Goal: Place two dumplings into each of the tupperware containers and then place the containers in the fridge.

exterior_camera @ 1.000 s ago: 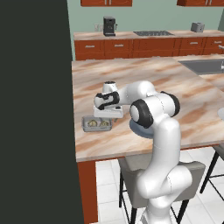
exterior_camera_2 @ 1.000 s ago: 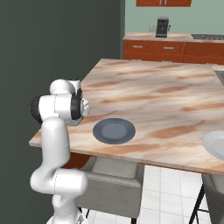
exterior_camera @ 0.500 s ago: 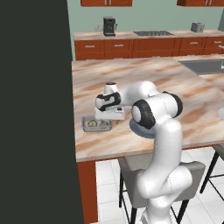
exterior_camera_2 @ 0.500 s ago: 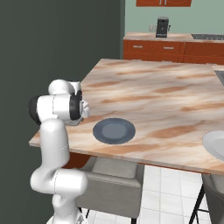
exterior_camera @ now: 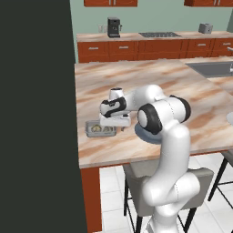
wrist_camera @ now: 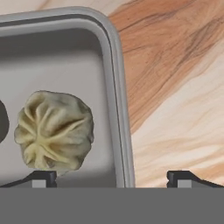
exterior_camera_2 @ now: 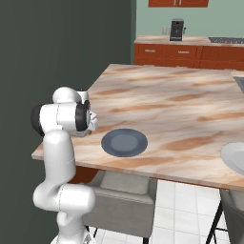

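Marbled counter (exterior_camera: 182, 91); crinkled tan dumpling (wrist_camera: 54, 130) in grey-walled tupperware container (wrist_camera: 114, 87).

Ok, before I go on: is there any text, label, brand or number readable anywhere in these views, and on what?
None: no readable text in any view.
The coffee machine on the back counter: no legible marking at this size.
The toaster: too small to tell.
The tupperware container and the dumpling in it: plain, no label.
The dark plate: plain.
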Available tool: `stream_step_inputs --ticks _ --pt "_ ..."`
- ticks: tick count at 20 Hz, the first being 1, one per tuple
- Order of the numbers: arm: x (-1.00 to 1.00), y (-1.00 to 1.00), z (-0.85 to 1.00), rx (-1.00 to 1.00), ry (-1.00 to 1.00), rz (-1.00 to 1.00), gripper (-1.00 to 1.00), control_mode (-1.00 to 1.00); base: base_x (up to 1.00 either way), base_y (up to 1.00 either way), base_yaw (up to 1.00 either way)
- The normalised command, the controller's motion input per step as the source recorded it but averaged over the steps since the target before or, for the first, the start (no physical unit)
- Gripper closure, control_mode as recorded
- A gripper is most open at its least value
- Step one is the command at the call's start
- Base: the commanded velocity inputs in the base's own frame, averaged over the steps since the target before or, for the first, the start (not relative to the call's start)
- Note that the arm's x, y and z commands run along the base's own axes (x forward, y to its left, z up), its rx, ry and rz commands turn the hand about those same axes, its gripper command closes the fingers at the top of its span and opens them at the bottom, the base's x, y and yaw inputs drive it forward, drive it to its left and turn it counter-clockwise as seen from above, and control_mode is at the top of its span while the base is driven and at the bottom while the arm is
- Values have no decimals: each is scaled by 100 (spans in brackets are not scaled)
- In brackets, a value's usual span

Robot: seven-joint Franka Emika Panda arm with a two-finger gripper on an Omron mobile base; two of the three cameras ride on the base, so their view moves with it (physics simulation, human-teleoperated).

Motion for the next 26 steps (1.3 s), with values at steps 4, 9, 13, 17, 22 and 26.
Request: stream_step_inputs --ticks 4,9,13,17,22,26 --pt "-27 -21 -4 0 0 0 -100 -100 0 0 0" --pt "0 -18 -4 0 0 0 -100 -100 0 0 0" --pt "0 -3 0 0 0 0 -100 -100 0 0 0" --pt "0 -28 -2 0 0 -1 -100 -100 0 0 0" --pt "0 -9 0 0 0 0 -100 -100 0 0 0" --pt "-33 0 0 0 0 0 -100 -100 0 0 0"
